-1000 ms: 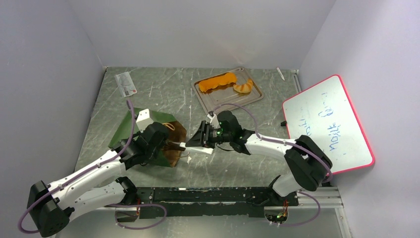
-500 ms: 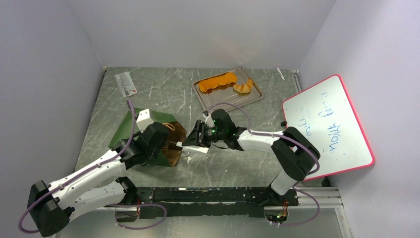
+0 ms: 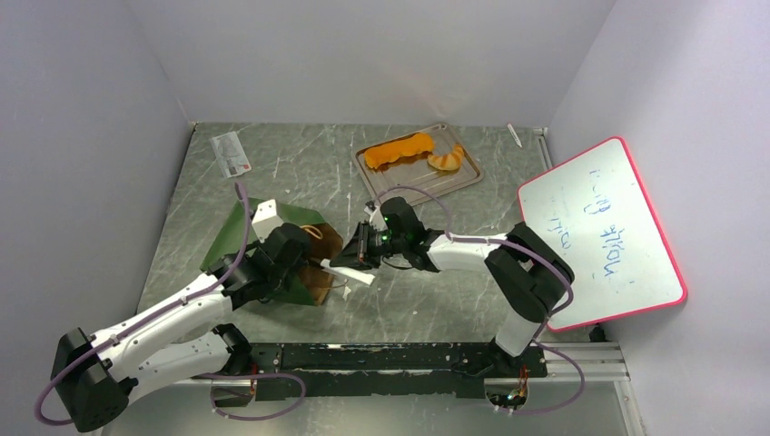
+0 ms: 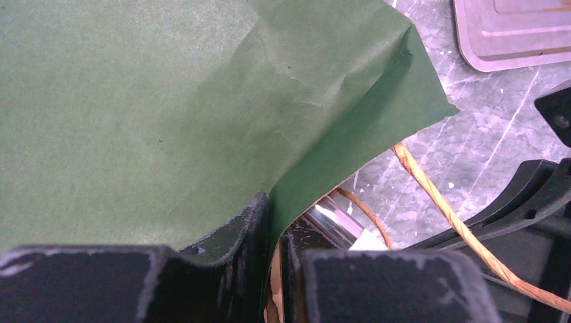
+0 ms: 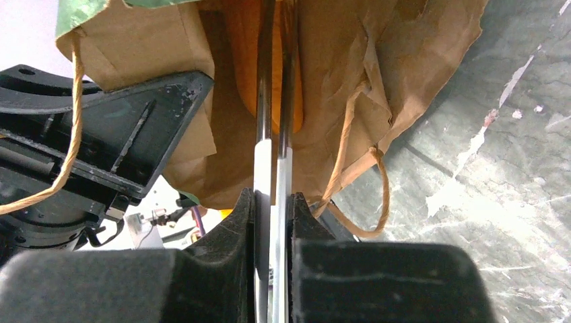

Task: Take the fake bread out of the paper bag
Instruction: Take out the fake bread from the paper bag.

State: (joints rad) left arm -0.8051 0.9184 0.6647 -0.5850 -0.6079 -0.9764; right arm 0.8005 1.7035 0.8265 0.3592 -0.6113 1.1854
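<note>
A grey marbled table [image 3: 272, 173] carries everything here. At its far side a metal tray [image 3: 386, 186] holds a baguette [image 3: 399, 150] and a croissant [image 3: 447, 161], both already out. The paper bag [image 3: 231, 245] lies on its side left of centre, its brown mouth facing right, toward the right arm. The left gripper [image 4: 273, 259] is pinched to a slit on the bag's green upper wall and props the mouth open. The right gripper [image 5: 273, 212] is clamped on slim tongs [image 5: 273, 161], whose blades run straight ahead into the mouth, along the bag's length. Deep inside, around the blade tips, lies an orange piece of fake bread [image 5: 244, 74]. I cannot tell which piece it is, or whether the blades grip it. The right arm is the nearer one, so the pull should come back along the blades' own line.
</note>
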